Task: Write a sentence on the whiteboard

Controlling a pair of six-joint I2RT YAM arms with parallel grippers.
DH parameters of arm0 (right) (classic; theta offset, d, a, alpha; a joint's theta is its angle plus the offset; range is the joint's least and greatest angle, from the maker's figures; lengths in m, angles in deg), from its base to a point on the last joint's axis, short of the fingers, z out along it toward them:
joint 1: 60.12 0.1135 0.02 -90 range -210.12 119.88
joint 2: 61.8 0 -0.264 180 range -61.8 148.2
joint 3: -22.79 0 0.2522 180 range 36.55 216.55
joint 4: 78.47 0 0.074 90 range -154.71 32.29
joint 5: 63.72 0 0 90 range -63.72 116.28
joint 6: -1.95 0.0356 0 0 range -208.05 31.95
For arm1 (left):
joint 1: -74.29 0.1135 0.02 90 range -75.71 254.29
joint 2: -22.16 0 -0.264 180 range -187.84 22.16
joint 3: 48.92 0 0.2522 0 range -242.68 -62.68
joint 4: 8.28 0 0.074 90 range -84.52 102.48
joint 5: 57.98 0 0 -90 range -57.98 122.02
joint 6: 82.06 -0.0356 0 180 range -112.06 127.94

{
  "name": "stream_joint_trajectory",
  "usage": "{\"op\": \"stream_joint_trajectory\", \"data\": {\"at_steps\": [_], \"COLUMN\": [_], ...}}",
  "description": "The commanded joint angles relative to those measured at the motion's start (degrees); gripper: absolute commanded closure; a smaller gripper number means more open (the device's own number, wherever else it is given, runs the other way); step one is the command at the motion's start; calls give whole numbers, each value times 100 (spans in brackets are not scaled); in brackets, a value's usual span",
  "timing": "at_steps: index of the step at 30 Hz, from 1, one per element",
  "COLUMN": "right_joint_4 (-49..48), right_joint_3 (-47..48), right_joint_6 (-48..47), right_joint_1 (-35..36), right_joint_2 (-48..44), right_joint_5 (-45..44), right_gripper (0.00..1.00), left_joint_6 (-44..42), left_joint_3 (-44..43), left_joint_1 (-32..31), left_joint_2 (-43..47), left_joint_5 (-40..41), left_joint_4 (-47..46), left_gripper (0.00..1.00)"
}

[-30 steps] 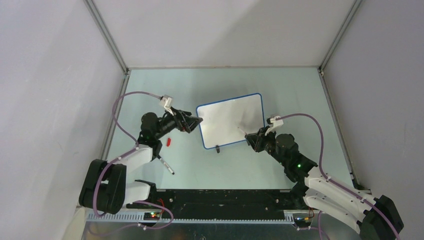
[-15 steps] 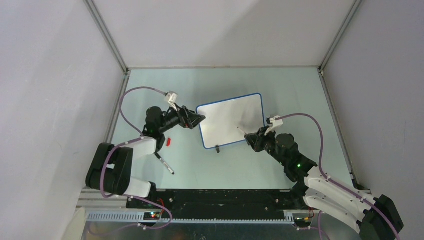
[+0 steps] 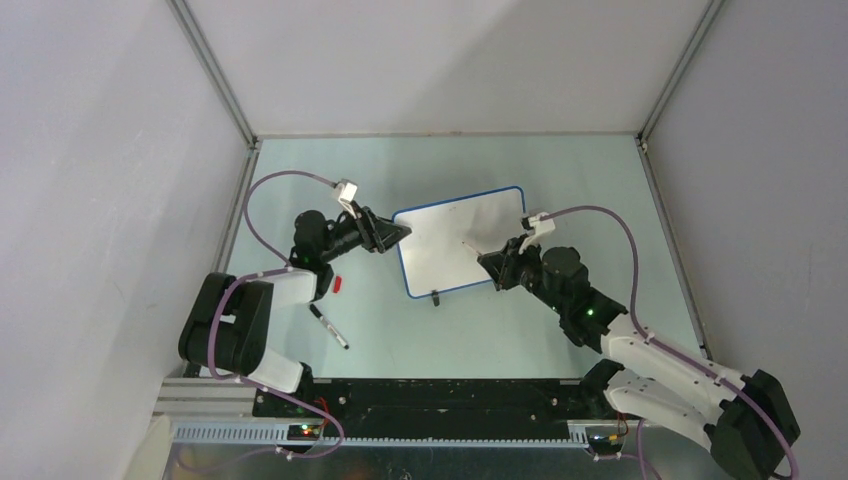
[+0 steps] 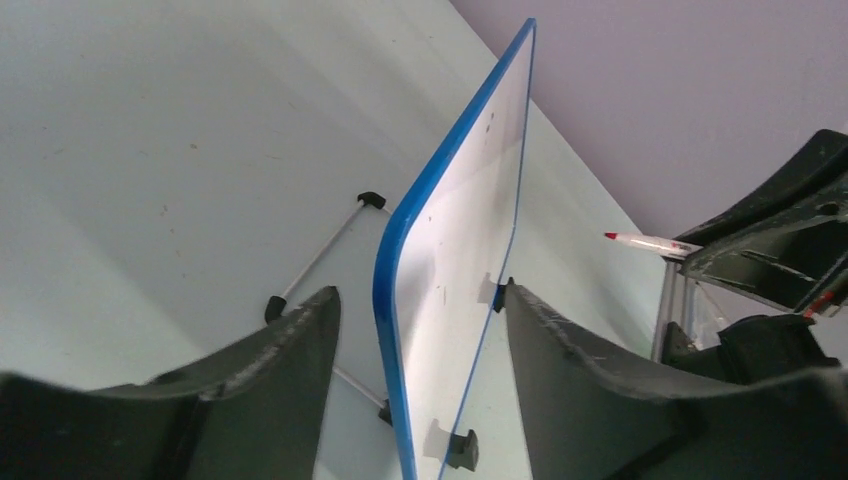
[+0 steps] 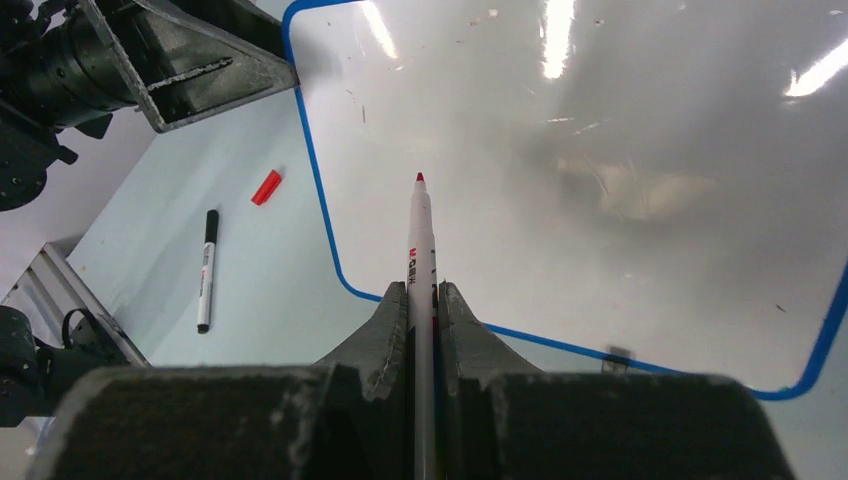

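The whiteboard (image 3: 460, 240), white with a thin blue rim, stands propped at mid-table on black clip feet (image 3: 436, 297). Its face is blank; no red words of the sentence show in any view. My left gripper (image 3: 402, 234) is open, its fingers on either side of the board's left edge (image 4: 395, 300) with gaps on both sides. My right gripper (image 3: 490, 262) is shut on a red-tipped marker (image 5: 422, 240). The tip hovers over the middle of the board. The marker also shows in the left wrist view (image 4: 645, 241).
A black-capped marker (image 3: 330, 328) lies on the table near the left arm, also in the right wrist view (image 5: 206, 270). A small red cap (image 3: 338, 284) lies beside it. A wire stand leg (image 4: 320, 255) sits behind the board. Walls enclose the table.
My right gripper has moved up and left with the marker, further over the board. My left gripper has shifted slightly up and right onto the board's left edge.
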Motion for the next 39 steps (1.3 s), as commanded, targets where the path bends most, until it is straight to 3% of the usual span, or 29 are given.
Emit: {"op": "stream_joint_trajectory", "data": {"at_steps": [1,2,4,10,12,13,15,17,23,29,39], "right_joint_4": [-176,-188,-239,-257,-215,-207,-243,-277,-50,-445,-657], "right_joint_3": [529,584,743,1377,1575,1630,1730,1745,1651,1183,976], "right_joint_6": [21,37,66,116,108,98,56,-25,-316,-345,-476], "right_joint_1": [-23,-26,-30,3,16,19,47,108,227,264,428], "right_joint_2": [384,438,599,1098,1235,1267,1324,1334,1370,1197,1120], "right_joint_5": [341,379,455,566,582,588,615,550,121,-42,-316], "right_gripper": [100,100,100,100,100,100,100,100,100,100,100], "left_joint_6": [36,15,-59,-281,-324,-336,-340,-297,-35,-119,-261], "left_joint_3": [-201,-182,-138,-110,-137,-155,-186,-242,-301,-353,-413], "left_joint_1": [-23,-21,-29,-8,-10,-14,-11,-20,-17,-17,-12], "left_joint_2": [-2,-1,15,136,171,182,191,159,-20,14,114], "left_joint_5": [-239,-296,-393,-364,-299,-254,-254,-318,-468,-362,-253], "left_joint_4": [-332,-342,-434,-273,-151,-73,-25,-27,-275,-11,364], "left_gripper": [28,13,2,1,9,24,42,50,54,58,75]}}
